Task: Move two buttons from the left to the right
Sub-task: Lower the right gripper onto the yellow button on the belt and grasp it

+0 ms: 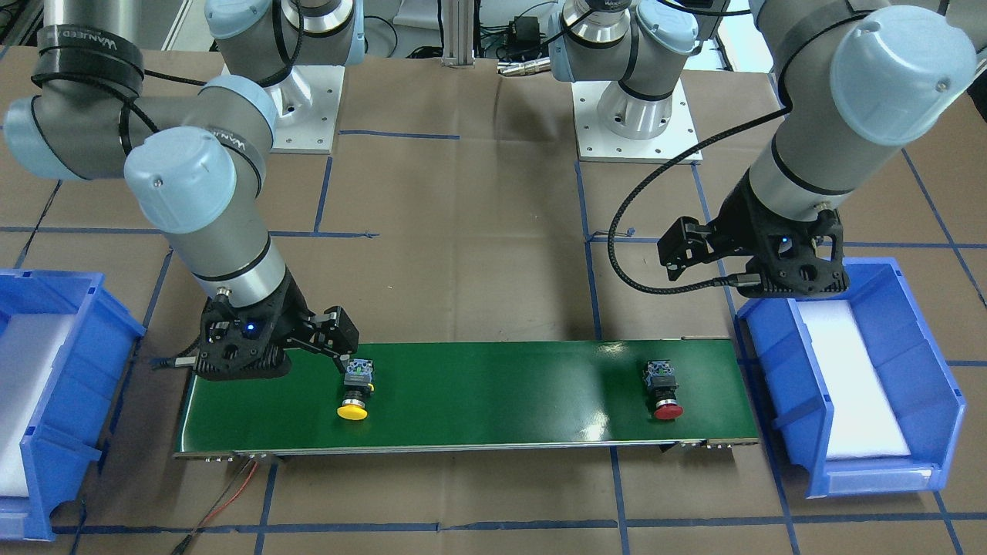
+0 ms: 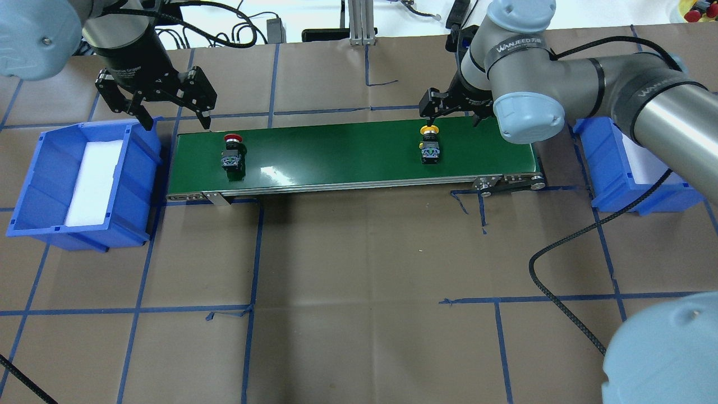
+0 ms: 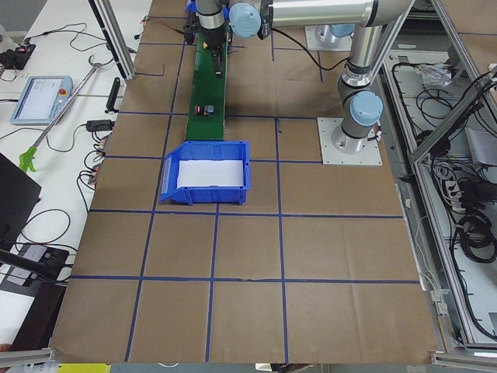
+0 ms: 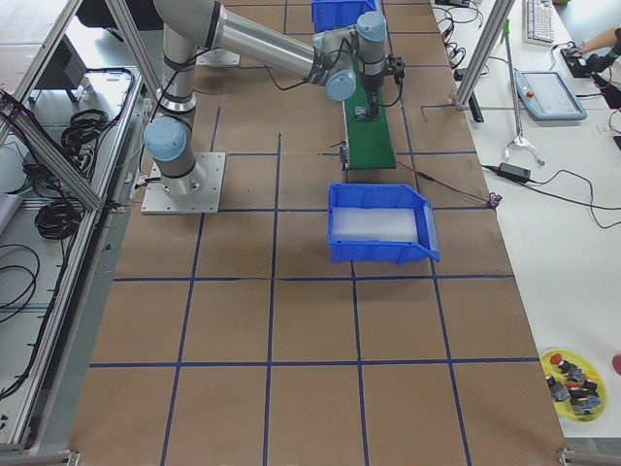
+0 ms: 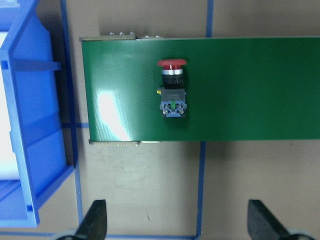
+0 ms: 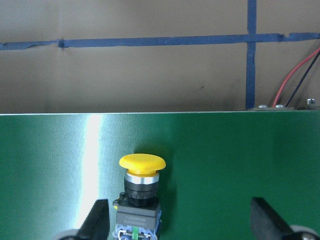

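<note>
Blue bins at both ends of the belt, two of them. Left-edge bin (image 2: 33, 185) sits at the left edge of the overhead frame with a white pad (image 2: 95, 179) on its floor. Right-edge bin (image 2: 611, 174) sits at the right edge, half hidden under the arm; a second white pad (image 2: 645, 163) shows inside it.

Green belt (image 2: 348, 154) runs across the upper middle of the overhead view between the bins. Both buttons lie on their sides on it, caps pointing to the top of the frame. Red button (image 2: 232, 152) is near the belt's left end and yellow button (image 2: 429, 146) is right of its centre, so they're well apart.

Left gripper (image 2: 178, 122) hangs at upper left, over the gap between the left-edge bin and the belt end. My left wrist feed shows its fingers (image 5: 96, 220) spread wide, holding nothing, red button clear of them.

Right gripper (image 2: 452, 116) is low over the belt's top edge. Its fingers (image 6: 97, 222) are spread too; the yellow button sits on the belt below them. They don't touch, and nothing is grasped.

Yellow dish (image 4: 572, 381), lower right of the right-side view, holds a heap of small parts, too small to name.
</note>
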Tool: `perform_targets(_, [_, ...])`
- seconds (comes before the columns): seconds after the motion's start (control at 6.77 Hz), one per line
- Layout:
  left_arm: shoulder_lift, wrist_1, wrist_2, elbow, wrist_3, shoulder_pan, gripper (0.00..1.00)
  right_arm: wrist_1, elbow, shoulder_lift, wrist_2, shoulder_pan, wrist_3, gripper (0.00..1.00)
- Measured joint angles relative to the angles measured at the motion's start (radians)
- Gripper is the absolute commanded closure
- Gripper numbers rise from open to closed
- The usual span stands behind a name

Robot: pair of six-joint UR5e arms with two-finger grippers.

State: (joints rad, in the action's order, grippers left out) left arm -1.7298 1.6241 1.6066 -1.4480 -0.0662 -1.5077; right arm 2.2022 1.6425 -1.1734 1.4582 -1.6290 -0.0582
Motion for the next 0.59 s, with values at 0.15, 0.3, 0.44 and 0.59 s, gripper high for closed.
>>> perform_targets(0.15, [0.008,0.005,0.001,0.000,0.001,-0.007,0.00,0.000,-0.014,0.027,0.007,0.000,-0.001,0.00])
perform_targets(0.3, [0.015,0.006,0.002,0.000,0.002,-0.016,0.00,-0.003,-0.018,0.045,0.010,-0.001,-0.001,0.00])
perform_targets(0.44, [0.020,0.005,-0.001,0.000,0.004,-0.026,0.00,-0.007,-0.016,0.056,0.011,-0.001,-0.001,0.00])
perform_targets(0.59, [0.021,0.002,-0.006,0.000,0.008,-0.030,0.00,-0.009,-0.013,0.063,0.012,-0.002,-0.002,0.03])
